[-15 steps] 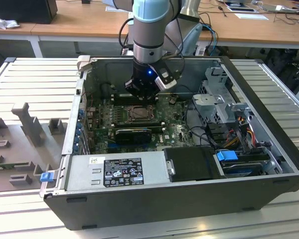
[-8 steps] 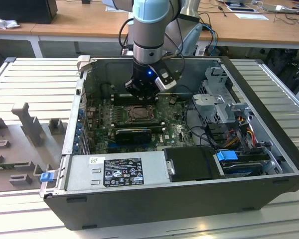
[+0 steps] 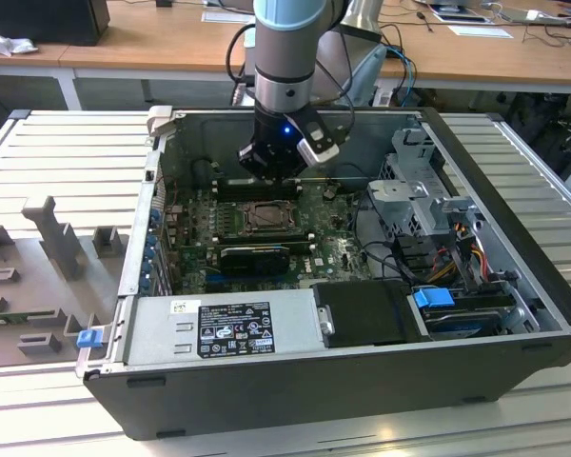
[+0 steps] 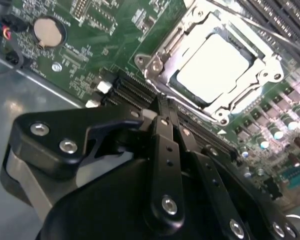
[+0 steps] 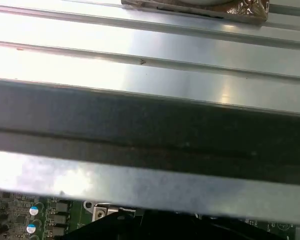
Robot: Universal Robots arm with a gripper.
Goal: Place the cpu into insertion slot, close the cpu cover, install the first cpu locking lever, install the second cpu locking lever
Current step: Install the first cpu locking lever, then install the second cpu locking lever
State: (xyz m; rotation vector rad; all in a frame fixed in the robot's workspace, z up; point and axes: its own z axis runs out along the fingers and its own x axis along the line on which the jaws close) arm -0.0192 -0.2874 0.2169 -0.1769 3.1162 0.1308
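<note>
Open computer case (image 3: 514, 314) on ribbed metal worktop (image 3: 67, 162). Green motherboard (image 3: 333, 252) inside; insertion slot (image 3: 264, 218) at board centre. Gripper (image 3: 269, 169) hangs just above, at the slot's 12 o'clock. Power supply (image 3: 228, 328) at the slot's 6 o'clock; blue-tabbed drive (image 3: 436, 298) at 4 o'clock.

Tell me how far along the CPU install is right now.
Done, apparently: the cpu sits in the insertion slot, with the cpu cover lying closed around it. In hand: nothing visible; the tool hovers beside the socket. Left: I can't tell whether either locking lever is latched.
</note>
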